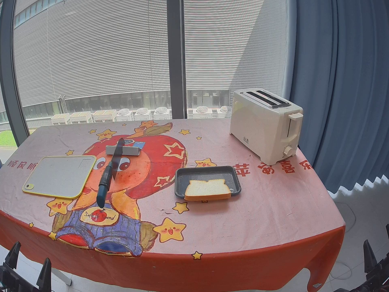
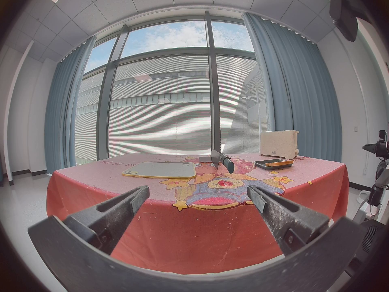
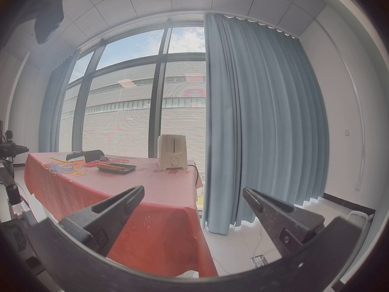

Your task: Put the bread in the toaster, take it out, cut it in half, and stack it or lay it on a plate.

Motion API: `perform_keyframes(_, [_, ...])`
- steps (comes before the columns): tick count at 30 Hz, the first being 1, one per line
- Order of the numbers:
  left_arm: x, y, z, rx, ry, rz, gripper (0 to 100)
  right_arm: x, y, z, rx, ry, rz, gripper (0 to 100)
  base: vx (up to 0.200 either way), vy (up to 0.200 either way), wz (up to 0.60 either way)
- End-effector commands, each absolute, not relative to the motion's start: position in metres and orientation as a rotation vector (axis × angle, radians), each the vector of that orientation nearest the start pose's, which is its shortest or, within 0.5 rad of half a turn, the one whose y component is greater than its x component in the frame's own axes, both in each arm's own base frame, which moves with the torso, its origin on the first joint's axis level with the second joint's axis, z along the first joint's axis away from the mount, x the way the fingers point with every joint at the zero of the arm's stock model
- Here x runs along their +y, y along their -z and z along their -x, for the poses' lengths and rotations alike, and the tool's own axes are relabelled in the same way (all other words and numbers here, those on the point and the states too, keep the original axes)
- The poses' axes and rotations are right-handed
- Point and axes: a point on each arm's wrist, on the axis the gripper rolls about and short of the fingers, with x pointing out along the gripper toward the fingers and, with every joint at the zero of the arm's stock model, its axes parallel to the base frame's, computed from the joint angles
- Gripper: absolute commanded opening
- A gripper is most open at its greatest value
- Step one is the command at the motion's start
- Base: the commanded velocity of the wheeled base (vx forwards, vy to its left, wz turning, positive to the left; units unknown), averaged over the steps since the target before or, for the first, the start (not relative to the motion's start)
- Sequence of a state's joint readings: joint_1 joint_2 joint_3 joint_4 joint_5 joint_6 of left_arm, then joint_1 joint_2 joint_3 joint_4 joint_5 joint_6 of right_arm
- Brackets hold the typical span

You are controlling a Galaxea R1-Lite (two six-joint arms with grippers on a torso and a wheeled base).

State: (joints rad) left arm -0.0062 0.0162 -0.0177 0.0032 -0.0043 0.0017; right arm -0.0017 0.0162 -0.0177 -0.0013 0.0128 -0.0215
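On the black rectangular plastic tray (image 1: 181, 176), toward the table's right front: pale square bread slice (image 1: 207, 188), lying flat, untouched. Behind it and apart: cream two-slot toaster (image 1: 265, 122). Off the table's near edge: left gripper (image 2: 197, 189) and right gripper (image 3: 193, 189), jaws spread, holding nothing. Judged first step, not begun. Calls next for a right-arm reach, an edge grasp on the slice, and an upright drop into a slot.

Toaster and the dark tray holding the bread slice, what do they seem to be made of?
Toaster: likely cream plastic, smooth with a soft sheen; its lever and knob look moulded. Tray: dark, matte, with a thin raised rim; plastic or coated metal, cannot tell which.
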Motion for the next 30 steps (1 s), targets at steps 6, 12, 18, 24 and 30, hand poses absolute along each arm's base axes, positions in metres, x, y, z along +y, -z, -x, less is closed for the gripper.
perform_keyframes(6, [0.0,-0.0756,0.0229,0.002,0.011,-0.002,100,0.0003,-0.0761,0.0228,-0.002,-0.012,0.017,100,0.0,0.0,0.0])
perform_keyframes(12, [0.0,-0.0756,0.0229,0.002,0.011,-0.002,100,0.0004,-0.0761,0.0229,-0.003,-0.015,0.02,100,0.0,0.0,0.0])
perform_keyframes(18, [0.0,-0.0756,0.0229,0.002,0.011,-0.002,100,0.0004,-0.0761,0.0229,-0.003,-0.015,0.022,100,0.0,0.0,0.0])
perform_keyframes(24, [0.0,-0.0756,0.0229,0.002,0.011,-0.002,100,0.0004,-0.0761,0.0229,-0.003,-0.017,0.032,100,0.0,0.0,0.0])
perform_keyframes(30, [0.0,-0.0756,0.0229,0.002,0.011,-0.002,100,0.0005,-0.0761,0.0229,-0.003,-0.018,0.034,100,0.0,0.0,0.0])
